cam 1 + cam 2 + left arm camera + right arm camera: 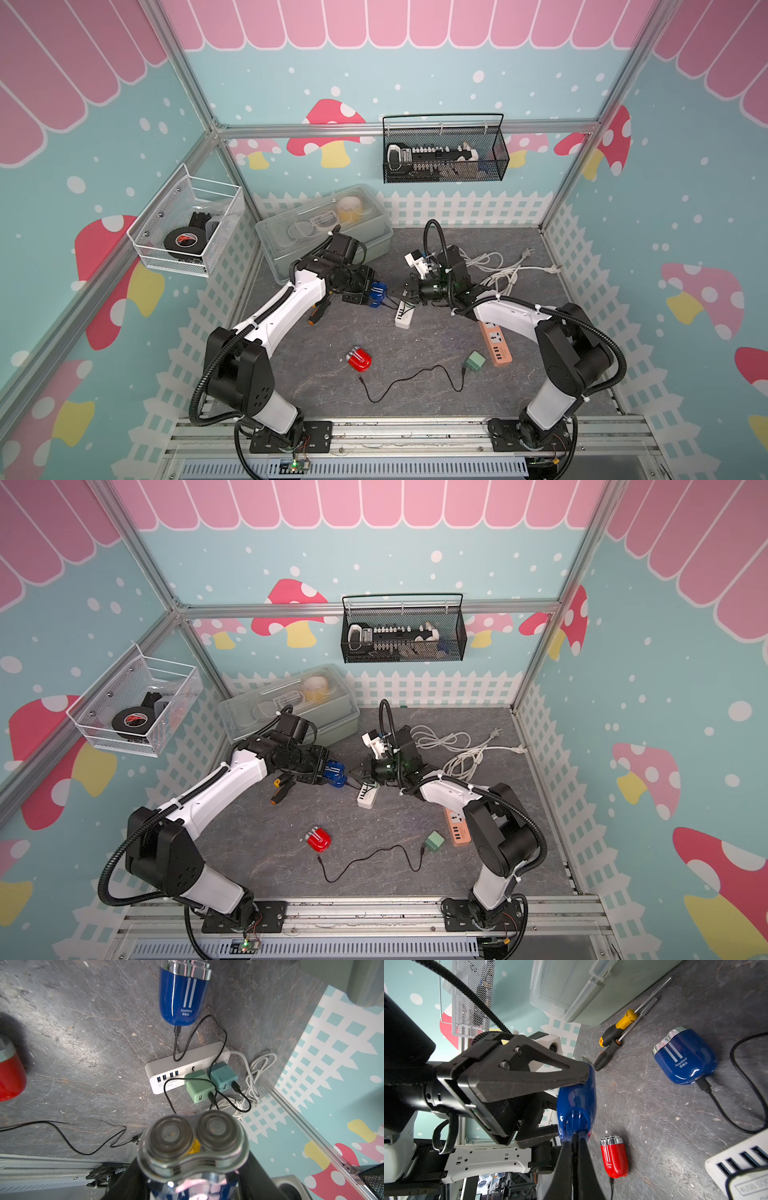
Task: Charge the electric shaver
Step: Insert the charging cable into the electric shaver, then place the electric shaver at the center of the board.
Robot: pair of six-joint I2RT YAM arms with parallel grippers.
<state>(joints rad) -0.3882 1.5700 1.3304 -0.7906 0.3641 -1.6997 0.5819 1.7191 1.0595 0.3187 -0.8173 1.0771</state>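
Three shavers: two blue, one red. The left claw (372, 293) grasps the held blue shaver (576, 1103) at mid-frame in both top views, its twin chrome-ringed round heads facing that wrist camera. The right claw (576, 1144) is clenched, tips at that shaver's base; what it pinches cannot be told. The second blue shaver (182, 995) lies cabled on the counter (415, 407), the red shaver (360, 360) lower centre. Two power strips: white strip (166, 1070), orange strip (496, 347). The counter is grey, stone-patterned; walls (415, 75) are teal with mushrooms.

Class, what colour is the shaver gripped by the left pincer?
Blue; the shaver shows best in the right wrist view.
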